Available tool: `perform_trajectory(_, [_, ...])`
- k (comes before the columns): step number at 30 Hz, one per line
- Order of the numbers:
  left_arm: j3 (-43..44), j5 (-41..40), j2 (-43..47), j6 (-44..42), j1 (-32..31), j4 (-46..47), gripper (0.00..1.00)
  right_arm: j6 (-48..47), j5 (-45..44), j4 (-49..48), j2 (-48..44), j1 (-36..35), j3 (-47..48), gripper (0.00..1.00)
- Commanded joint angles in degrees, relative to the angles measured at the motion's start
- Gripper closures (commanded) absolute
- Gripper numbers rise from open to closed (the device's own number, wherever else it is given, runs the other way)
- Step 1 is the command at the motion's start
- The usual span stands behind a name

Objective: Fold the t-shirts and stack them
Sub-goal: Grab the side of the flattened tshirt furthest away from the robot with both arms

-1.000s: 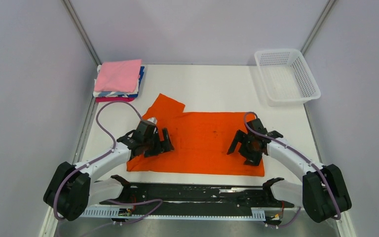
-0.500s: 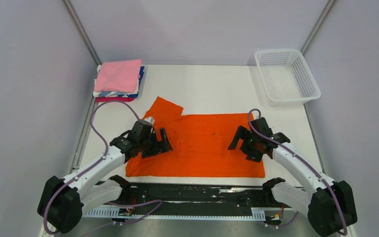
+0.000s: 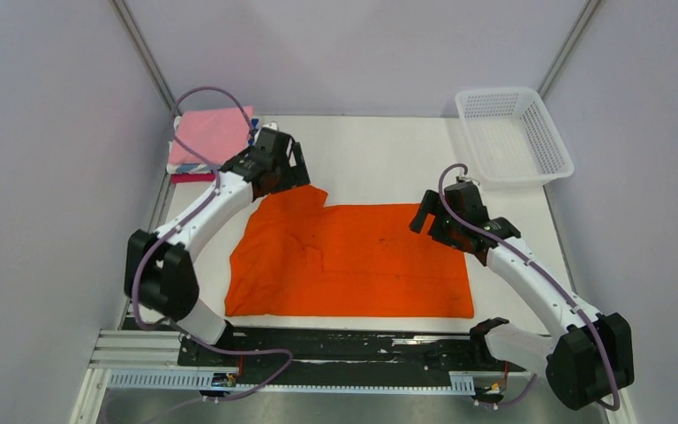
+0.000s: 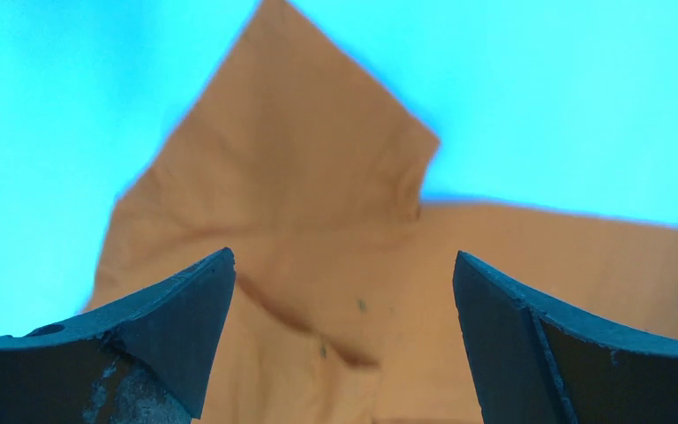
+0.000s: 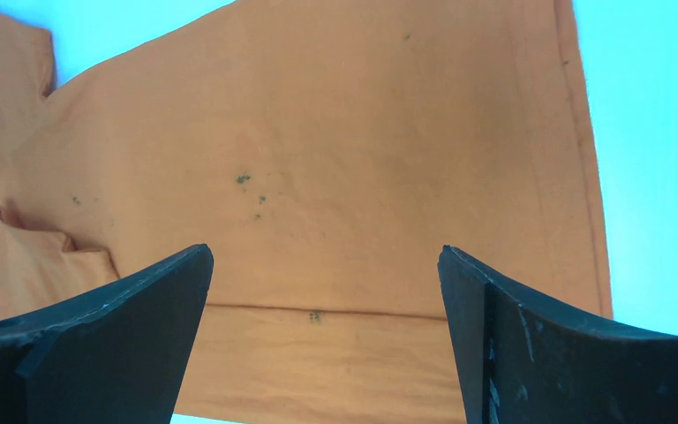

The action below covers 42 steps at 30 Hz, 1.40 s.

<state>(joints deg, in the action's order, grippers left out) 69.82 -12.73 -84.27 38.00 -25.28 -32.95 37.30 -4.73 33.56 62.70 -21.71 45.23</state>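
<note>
White table (image 3: 380,146), enclosed by pale walls (image 3: 362,53). Orange shirt (image 3: 353,261) spread at centre. Stack (image 3: 210,134), pink uppermost, in far left corner; basket (image 3: 512,132) far right. Left pincer (image 3: 287,166) fully open, empty, near far sleeve. Right pincer (image 3: 431,221) fully open, empty, over shirt's far right corner.

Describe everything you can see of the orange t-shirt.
The orange t-shirt is soft, bright cloth with tiny dark specks, lying flat on the white table, partly folded into a rough rectangle. One sleeve sticks out at its far left corner; a folded flap creases its left side. The left gripper and right gripper hover open above it, gripping nothing.
</note>
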Motion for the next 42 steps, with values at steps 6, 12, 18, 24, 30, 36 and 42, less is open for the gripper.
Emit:
perform_trajectory(6, [29.12,-4.61,-31.18,-8.79,7.29,-8.12,0.0,-6.84,-3.46,-2.6,6.56,1.25,4.8,0.0])
perform_trajectory(12, [47.78,-1.26,-47.26,-9.69,9.28,-14.02,0.06,-7.83,-4.03,-2.61,9.28,3.01,5.47,0.0])
perform_trajectory(18, [49.45,1.03,-51.61,-9.11,9.37,-13.79,0.15,-8.3,-3.09,-2.61,10.34,4.27,5.01,0.0])
perform_trajectory(24, [44.44,1.22,-49.33,-7.29,9.37,-12.74,0.27,-8.23,-2.62,-2.62,10.34,4.71,4.69,0.0])
perform_trajectory(30, [41.67,1.4,-47.84,-6.82,9.37,-12.58,0.36,-8.1,-2.45,-2.63,10.35,4.79,4.36,0.0])
perform_trajectory(36, [41.5,2.36,-47.95,-7.12,9.37,-12.93,0.53,-7.78,-3.84,-2.63,10.49,4.95,4.32,0.0])
perform_trajectory(42, [41.71,2.61,-47.39,-7.39,9.29,-13.71,0.71,-7.35,-5.3,-2.64,11.08,5.69,4.77,0.0])
